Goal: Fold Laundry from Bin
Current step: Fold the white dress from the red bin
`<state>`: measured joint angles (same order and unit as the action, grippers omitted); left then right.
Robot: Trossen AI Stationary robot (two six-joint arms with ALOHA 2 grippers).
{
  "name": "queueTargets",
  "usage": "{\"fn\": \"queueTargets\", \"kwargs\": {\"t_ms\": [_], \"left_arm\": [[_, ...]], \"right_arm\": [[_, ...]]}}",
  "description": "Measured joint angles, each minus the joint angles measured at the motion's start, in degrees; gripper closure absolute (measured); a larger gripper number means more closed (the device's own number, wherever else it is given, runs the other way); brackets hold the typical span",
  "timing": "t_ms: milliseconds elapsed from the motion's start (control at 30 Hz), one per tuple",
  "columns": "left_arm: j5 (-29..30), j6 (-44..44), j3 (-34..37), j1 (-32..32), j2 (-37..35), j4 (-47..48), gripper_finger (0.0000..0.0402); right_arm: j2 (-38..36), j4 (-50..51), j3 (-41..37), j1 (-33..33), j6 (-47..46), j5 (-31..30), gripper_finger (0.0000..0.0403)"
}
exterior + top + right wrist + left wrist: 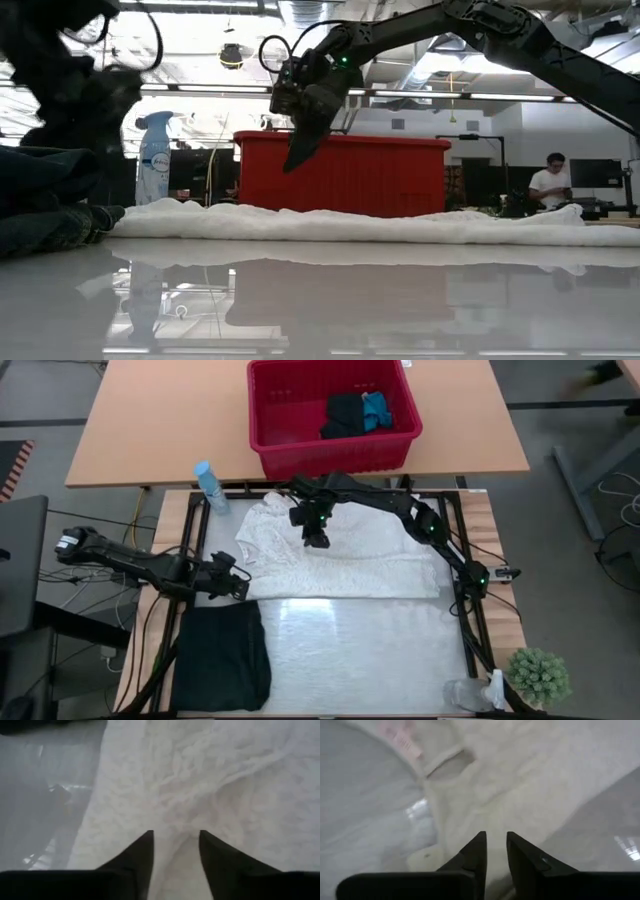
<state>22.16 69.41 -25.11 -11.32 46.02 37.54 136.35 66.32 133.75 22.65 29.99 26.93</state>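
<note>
Laundry in four pieces, counted from the high view: white crinkled garment spread flat mid-table, black garment folded at the near left corner, second black piece and small blue piece lying in the red bin on the far wooden table. Seen from above: blue bottle by the frame's left corner, small potted plant at the near right. Shown in the low view: person seated far back in the room, and right gripper hanging clear above the white cloth, pointing down. Right wrist view: fingers parted, holding nothing. Left gripper at the cloth's left edge, narrow gap between its tips, cloth beneath; grip impossible to tell.
</note>
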Motion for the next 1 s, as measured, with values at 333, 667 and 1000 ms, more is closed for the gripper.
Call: {"fn": "queueTargets", "kwargs": {"t_ms": [333, 667, 1000], "left_arm": [[12.7, -11.0, -8.0, 3.7, 0.2, -12.3, 0.0317], [17.6, -34.2, -7.9, 13.2, -3.4, -29.4, 0.035], [16.6, -53.2, -8.0, 22.5, -7.6, -44.4, 0.0356]], "right_arm": [[0.7, -7.5, 0.0, -0.2, -1.3, 1.3, 0.018], [-20.5, -9.8, 0.2, 6.3, 2.8, 14.8, 0.0223], [-39.5, 14.4, -0.1, 15.8, -3.2, 2.8, 0.0259]]}}
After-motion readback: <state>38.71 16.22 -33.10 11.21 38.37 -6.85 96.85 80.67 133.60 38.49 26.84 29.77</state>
